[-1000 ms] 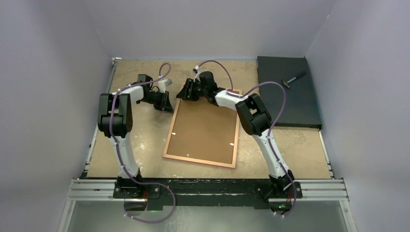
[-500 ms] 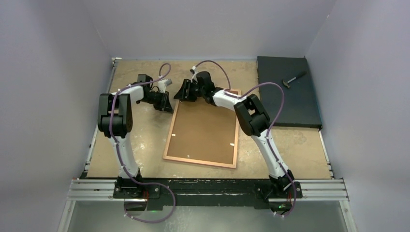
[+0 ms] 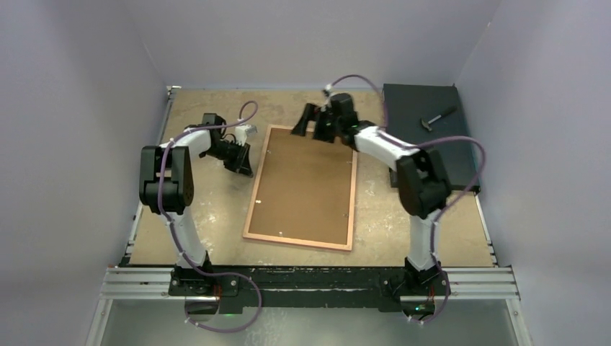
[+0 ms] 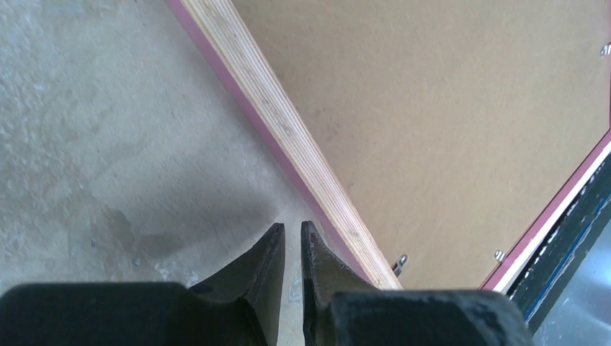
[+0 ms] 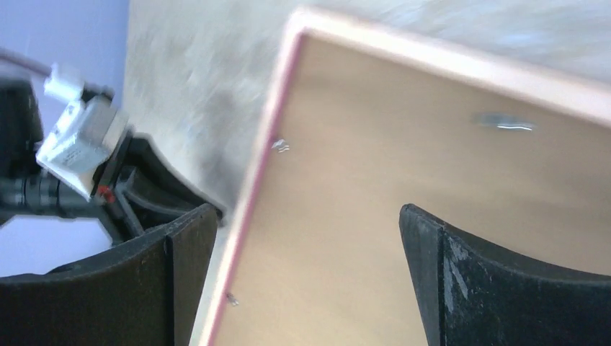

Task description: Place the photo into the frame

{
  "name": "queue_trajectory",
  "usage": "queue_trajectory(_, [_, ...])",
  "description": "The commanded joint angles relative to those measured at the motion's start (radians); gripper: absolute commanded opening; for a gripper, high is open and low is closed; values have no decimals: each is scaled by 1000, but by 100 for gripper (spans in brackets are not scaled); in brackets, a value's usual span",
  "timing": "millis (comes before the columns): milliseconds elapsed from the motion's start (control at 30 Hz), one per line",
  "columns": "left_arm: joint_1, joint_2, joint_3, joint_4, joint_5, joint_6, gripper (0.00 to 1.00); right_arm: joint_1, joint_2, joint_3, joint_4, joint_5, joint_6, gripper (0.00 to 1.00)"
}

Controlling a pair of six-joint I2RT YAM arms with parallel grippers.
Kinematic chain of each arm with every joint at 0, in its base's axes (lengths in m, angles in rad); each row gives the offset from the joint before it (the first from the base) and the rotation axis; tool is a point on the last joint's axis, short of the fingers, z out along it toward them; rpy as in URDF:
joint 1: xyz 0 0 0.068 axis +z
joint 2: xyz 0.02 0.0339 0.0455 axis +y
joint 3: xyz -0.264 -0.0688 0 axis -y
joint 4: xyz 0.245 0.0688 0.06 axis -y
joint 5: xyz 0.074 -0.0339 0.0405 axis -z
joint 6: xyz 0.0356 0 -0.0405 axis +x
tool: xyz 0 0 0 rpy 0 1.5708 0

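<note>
The frame (image 3: 297, 241) lies back-up in the middle of the table, with a pale wood rim and a pink edge. The plain brown backing board (image 3: 306, 184) fills it. The photo is out of view. My left gripper (image 3: 241, 160) is shut and empty, low over the table just left of the frame's left rim (image 4: 288, 130); it shows as (image 4: 292, 227) in the left wrist view. My right gripper (image 3: 306, 128) is open wide and empty above the frame's far rim (image 5: 447, 61); its gap (image 5: 306, 209) looks down on the backing board (image 5: 375, 194).
A black mat (image 3: 429, 155) lies at the back right with a small hammer (image 3: 437, 117) on it. Small metal clips (image 3: 345, 215) sit along the frame's inner edges. Grey walls enclose the table on three sides.
My right arm has swung right, from the frame's far left corner to above the middle of its far rim. My left gripper has shifted slightly left. The frame has not moved.
</note>
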Motion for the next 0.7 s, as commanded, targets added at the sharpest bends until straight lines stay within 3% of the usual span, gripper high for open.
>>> queue_trajectory(0, [-3,-69,-36,-52,-18,97,12,-146,-272,-218,-63,241,-76,99])
queue_trajectory(200, [-20,-94,-87,-50,-48,131,13,-248,-367,-425,-56,333,-91,99])
queue_trajectory(667, [-109,-141,-180,-35,-138,208,13,-244,-180,-310,2,289,-78,99])
